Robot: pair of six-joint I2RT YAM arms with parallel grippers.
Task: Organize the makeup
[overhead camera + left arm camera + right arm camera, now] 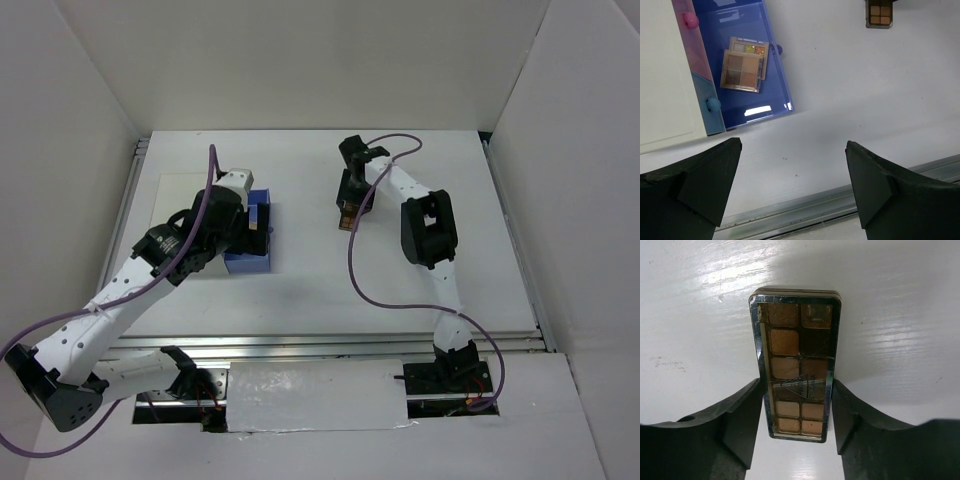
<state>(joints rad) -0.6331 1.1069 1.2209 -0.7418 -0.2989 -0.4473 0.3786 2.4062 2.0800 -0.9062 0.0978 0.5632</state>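
Palette [797, 372], long and shiny-rimmed, lies flat on the table [890, 315] toward its far edge, about mid-width. The right gripper [796, 390] presses its two long sides near the middle. I'd guess it is light, stiff and slick, with crumbly pans, so a gentle squeeze seems safer. The left gripper [793, 145] gapes wide beside the blue drawer [740, 106].

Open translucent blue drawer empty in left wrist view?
No, a flat brown eyeshadow palette overlaps a flat multicoloured eyeshadow palette inside that blue drawer.
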